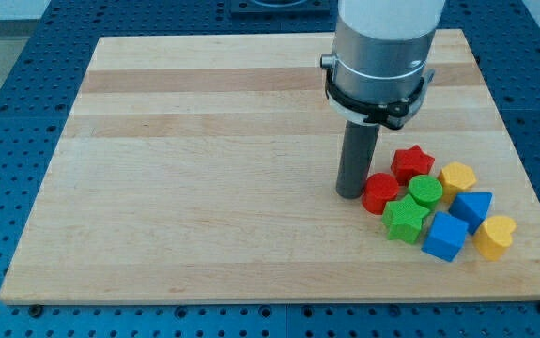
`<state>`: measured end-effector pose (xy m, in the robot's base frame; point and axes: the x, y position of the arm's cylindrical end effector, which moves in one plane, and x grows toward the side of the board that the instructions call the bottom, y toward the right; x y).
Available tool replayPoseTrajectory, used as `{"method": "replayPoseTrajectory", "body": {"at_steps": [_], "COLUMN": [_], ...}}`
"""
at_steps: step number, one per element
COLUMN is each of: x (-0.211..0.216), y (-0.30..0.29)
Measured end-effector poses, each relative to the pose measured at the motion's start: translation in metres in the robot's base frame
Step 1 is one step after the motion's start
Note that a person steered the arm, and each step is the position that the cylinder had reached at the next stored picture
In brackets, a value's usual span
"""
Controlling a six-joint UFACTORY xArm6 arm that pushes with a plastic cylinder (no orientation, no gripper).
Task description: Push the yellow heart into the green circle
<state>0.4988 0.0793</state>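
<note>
— Where's my tip?
— On the wooden surface, touching the red cylinder's left side.
— And the hearts, circles?
— Green circle mid-cluster; yellow heart at the far right — apart, blue blocks between.

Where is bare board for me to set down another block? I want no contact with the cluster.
The board is bare left of my tip. Crowded at lower right: red cylinder, green circle, yellow heart and others packed together.
</note>
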Motion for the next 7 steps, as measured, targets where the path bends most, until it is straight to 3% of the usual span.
{"method": "replayPoseTrajectory", "body": {"at_steps": [2,4,5,7], "x": [0.005,0.071,0.105,0.117], "y": [-0.022,-0.048,-0.026,0.086]}}
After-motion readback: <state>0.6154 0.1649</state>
